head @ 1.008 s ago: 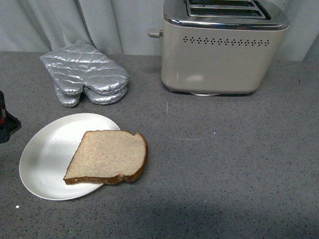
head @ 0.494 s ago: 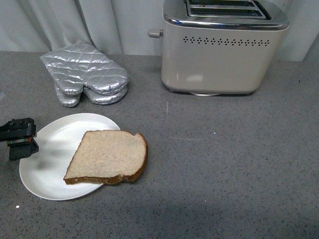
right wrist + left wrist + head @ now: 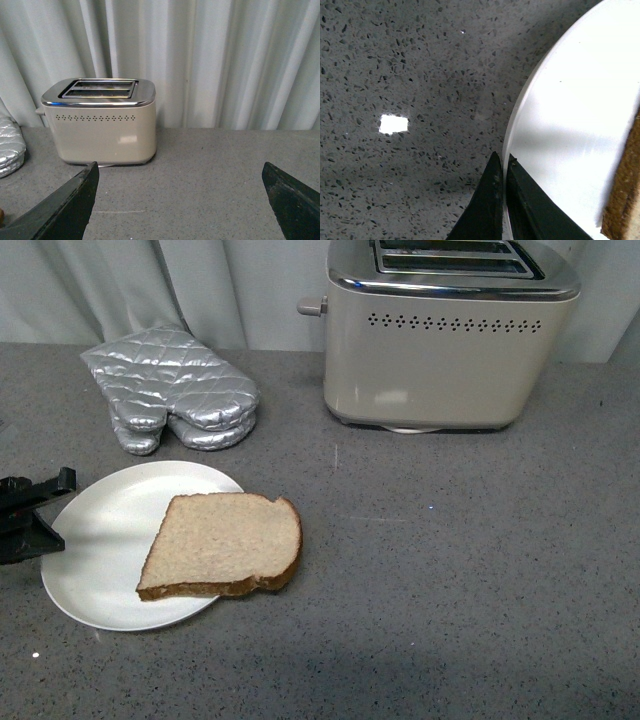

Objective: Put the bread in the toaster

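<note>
Bread (image 3: pixel 222 545), judged light, soft and easily torn, lies on the plate (image 3: pixel 100 530), overhanging its rim; grasp at the crust. Left claw (image 3: pixel 502 159) pinches the plate's rim; right claw (image 3: pixel 180 200) gapes empty.

**Inspector:** Surface condition?

**Assistant:** Grey speckled countertop (image 3: pixel 480 570), matte. The left wrist view shows one small bright reflection on it.

**Inspector:** Items resting directly on it?

**Assistant:** Three. A white plate (image 3: pixel 100 540) sits at front left. Behind it, and apart from it, lie silver quilted oven mitts (image 3: pixel 170 390), one stacked on the other. A beige toaster (image 3: pixel 450 350) with a chrome top stands upright at the back, to the right of the mitts.

**Inspector:** Contact between them?

**Assistant:** Bare counter separates all three.
</note>
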`<action>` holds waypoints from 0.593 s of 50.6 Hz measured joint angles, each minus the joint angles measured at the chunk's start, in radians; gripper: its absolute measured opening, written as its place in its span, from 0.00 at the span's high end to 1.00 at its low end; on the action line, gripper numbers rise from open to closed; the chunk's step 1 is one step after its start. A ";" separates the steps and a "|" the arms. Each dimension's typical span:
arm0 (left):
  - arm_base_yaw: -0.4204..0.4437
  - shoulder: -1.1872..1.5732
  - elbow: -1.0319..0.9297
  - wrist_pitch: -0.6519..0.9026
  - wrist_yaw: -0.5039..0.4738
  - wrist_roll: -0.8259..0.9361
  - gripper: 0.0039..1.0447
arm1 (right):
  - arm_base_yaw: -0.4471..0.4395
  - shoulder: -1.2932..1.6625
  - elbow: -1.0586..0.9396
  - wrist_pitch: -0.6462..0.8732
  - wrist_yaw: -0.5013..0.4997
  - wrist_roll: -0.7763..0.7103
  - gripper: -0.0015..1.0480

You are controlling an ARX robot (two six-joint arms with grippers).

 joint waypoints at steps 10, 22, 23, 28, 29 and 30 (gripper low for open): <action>-0.026 -0.077 -0.033 0.043 0.058 -0.103 0.97 | 0.000 0.000 0.000 0.000 0.000 0.000 0.09; -0.197 -0.106 -0.019 0.101 0.068 -0.274 0.97 | 0.000 0.000 0.000 0.000 0.000 0.000 0.09; -0.218 -0.097 -0.009 0.101 0.069 -0.290 0.97 | 0.000 0.000 0.000 0.000 0.000 0.000 0.09; -0.345 -0.017 0.082 0.102 0.051 -0.364 0.97 | 0.000 0.000 0.000 0.000 0.000 0.000 0.09; -0.364 -0.001 0.101 0.102 0.046 -0.379 0.97 | 0.000 0.000 0.000 0.000 0.000 0.000 0.09; -0.383 0.015 0.121 0.102 0.043 -0.394 0.97 | 0.000 0.000 0.000 0.000 0.000 0.000 0.09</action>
